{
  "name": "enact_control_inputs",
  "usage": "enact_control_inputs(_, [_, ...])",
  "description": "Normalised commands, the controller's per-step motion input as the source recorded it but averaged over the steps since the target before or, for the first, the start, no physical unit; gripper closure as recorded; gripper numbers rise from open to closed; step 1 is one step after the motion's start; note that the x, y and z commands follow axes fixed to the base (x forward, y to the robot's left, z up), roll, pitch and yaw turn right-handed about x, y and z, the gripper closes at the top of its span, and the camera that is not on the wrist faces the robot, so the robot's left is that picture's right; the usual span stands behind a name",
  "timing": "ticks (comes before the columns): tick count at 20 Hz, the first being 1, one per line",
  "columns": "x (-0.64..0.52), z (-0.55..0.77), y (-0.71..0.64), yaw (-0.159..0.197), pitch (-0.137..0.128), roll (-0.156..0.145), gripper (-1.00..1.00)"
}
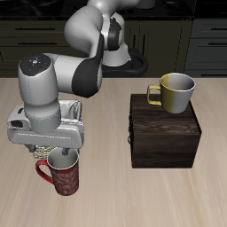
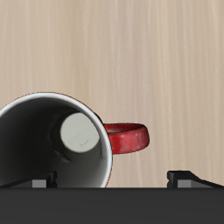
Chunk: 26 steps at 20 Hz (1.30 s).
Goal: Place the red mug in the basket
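Your end effector hangs right above the red mug, which stands upright near the worktop's front edge; its fingers are spread. You can see the basket mostly hidden behind the arm, farther back.

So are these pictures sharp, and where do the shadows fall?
Exterior view: evenly lit and crisp, no glare; the dark wooden box and the red mug cast only soft, faint shadows on the table. Wrist view: equally sharp; the mug's grey inside darkens toward one side, and the hand shows only as black edges.
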Motion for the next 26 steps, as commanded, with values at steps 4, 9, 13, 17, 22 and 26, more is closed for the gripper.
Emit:
enact_control_inputs(4, [0.07,-0.34,-0.03,-0.03,0.046,0.002,-1.0])
enact_control_inputs(9, [-0.01,-0.42,-0.07,-0.039,0.056,-0.025,1.0])
enact_control_inputs(13, [-0.22,-0.05,0.1,-0.07,0.006,0.0,1.0])
enact_control_inputs(17, [-0.25,0.2,0.26,-0.059,-0.037,0.08,1.0])
enact_control_inputs(22, [-0.08,0.14,0.19,-0.032,-0.049,0.042,1.0])
enact_control_inputs(26, [0.04,0.22,0.1,-0.025,-0.063,0.03,1.0])
